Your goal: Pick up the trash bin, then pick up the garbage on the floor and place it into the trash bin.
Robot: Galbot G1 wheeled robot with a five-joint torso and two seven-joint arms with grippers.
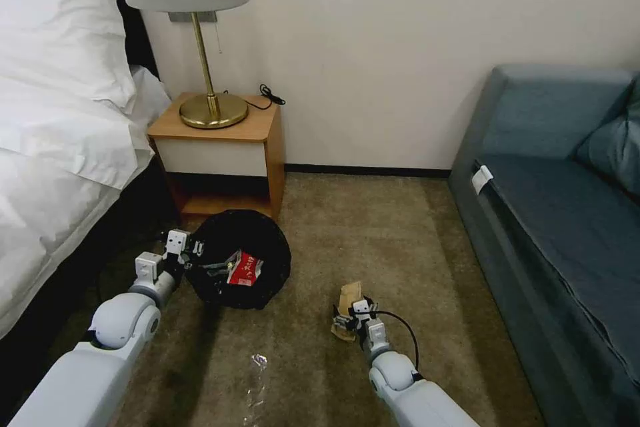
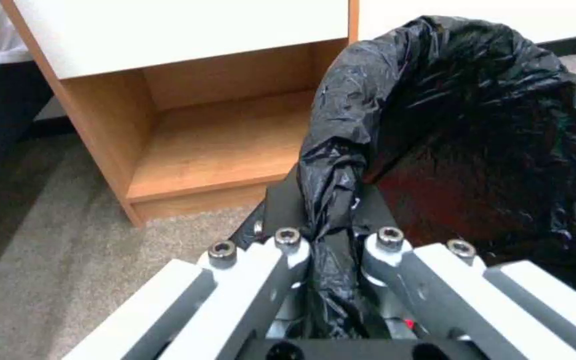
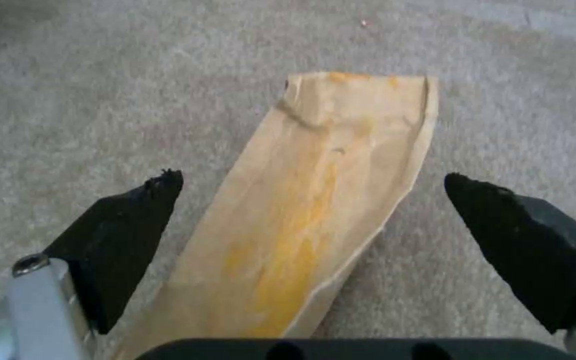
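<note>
The left tool [image 2: 331,250] pinches the black-lined rim of the trash bin [image 1: 257,240], which sits on the carpet near the nightstand [image 1: 220,153] with a red-and-white packet [image 1: 245,270] inside. The right tool [image 3: 315,200] is spread wide, straddling the tan paper bag [image 3: 308,215] on the floor. A clear plastic wrapper [image 1: 255,380] lies nearer.
</note>
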